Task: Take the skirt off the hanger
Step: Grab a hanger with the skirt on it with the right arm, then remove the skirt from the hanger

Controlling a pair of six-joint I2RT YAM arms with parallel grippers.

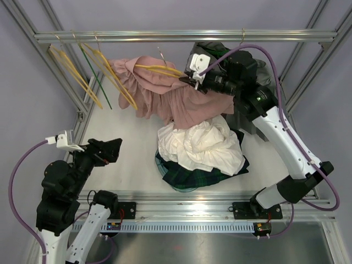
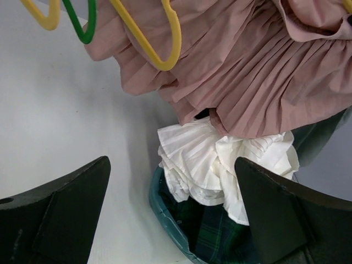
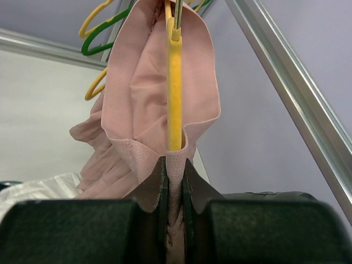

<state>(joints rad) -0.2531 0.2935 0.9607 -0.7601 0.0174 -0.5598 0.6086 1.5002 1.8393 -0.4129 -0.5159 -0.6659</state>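
Now | right gripper (image 3: 174, 165): jaws pinched on the edge of the pleated dusty-pink fabric skirt (image 3: 144, 104), which is draped over the yellow plastic hanger (image 3: 174, 93), so I can drag it off | left gripper (image 1: 113, 149): jaws wide, idle, well apart from hanger.

The left arm (image 1: 60, 187) and right arm (image 1: 286, 137) each have white shells on the long links and black housings at the joints. A purple cable (image 1: 25, 155) trails from each wrist, beside a white camera bracket (image 1: 66, 140). The left gripper (image 2: 170, 162) has 2 matt black, wedge-shaped fingers (image 2: 60, 214). A green hanger hangs on the rail.
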